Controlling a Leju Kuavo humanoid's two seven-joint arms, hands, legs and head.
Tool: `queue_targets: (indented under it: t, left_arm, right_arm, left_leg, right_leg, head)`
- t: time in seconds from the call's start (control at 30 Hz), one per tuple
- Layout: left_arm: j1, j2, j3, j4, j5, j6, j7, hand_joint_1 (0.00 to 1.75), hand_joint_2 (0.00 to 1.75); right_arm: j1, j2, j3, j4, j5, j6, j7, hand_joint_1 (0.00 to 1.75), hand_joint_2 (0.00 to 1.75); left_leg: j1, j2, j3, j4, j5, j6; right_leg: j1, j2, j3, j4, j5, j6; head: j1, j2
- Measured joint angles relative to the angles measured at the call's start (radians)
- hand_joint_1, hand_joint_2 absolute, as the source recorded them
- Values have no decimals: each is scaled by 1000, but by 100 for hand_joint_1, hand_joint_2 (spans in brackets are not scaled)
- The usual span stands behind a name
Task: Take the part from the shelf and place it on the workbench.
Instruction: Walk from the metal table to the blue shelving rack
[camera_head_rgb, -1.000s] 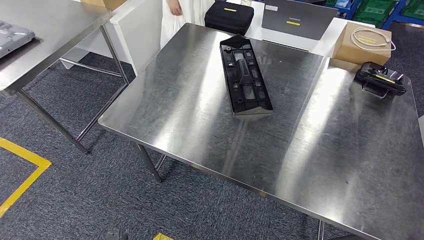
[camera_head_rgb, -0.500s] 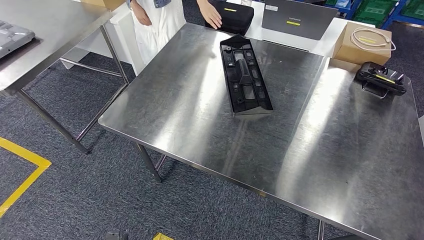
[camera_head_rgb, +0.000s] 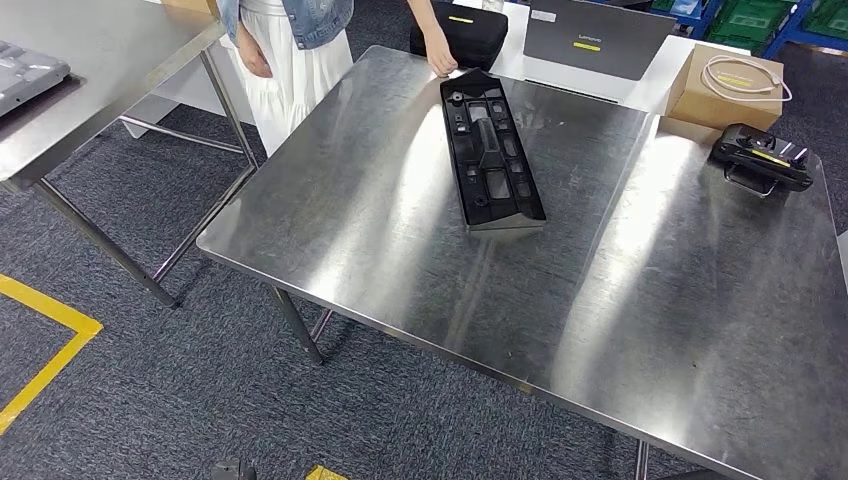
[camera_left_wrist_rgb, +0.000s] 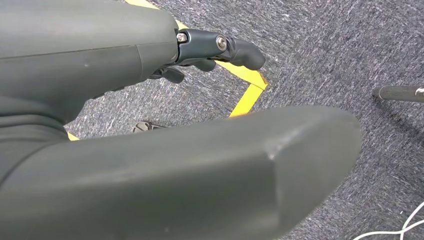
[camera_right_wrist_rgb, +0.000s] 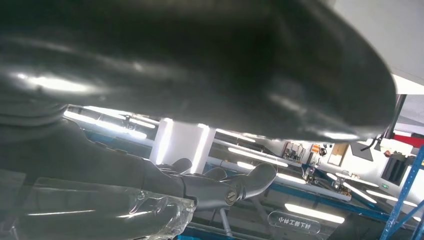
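Observation:
The part (camera_head_rgb: 489, 147), a long black moulded plastic piece, lies flat on the steel workbench (camera_head_rgb: 400, 230), running from its far edge toward the middle. A person's hand (camera_head_rgb: 439, 60) is at the part's far end; I cannot tell whether it touches. My left hand (camera_left_wrist_rgb: 150, 150) hangs over grey carpet, its dark fingers (camera_left_wrist_rgb: 220, 47) stretched out and holding nothing. My right hand (camera_right_wrist_rgb: 200, 75) points up toward ceiling lights, its fingers (camera_right_wrist_rgb: 225, 187) loosely extended and holding nothing.
A person in a denim jacket and white skirt (camera_head_rgb: 290, 50) stands at the workbench's far left corner. Behind it are a black case (camera_head_rgb: 458, 32), a laptop (camera_head_rgb: 598, 38) and a cardboard box (camera_head_rgb: 725, 85). A black device (camera_head_rgb: 765, 160) lies far right. Another steel table (camera_head_rgb: 90, 70) stands left.
The person has stepped closer along the far left corner, and their hand has come down to the far end of the part. The part has not moved.

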Motion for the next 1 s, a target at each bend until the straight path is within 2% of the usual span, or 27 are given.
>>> queue_targets:
  t: [1.0]
  left_arm:
    - [0,-3,0,0,2,0,-4,0,0]
  right_arm:
    - [0,3,-7,0,18,12,6,0,0]
  left_leg:
    - [0,-1,0,0,0,0]
  right_leg:
    - [0,-1,0,0,0,0]
  head:
    - [0,0]
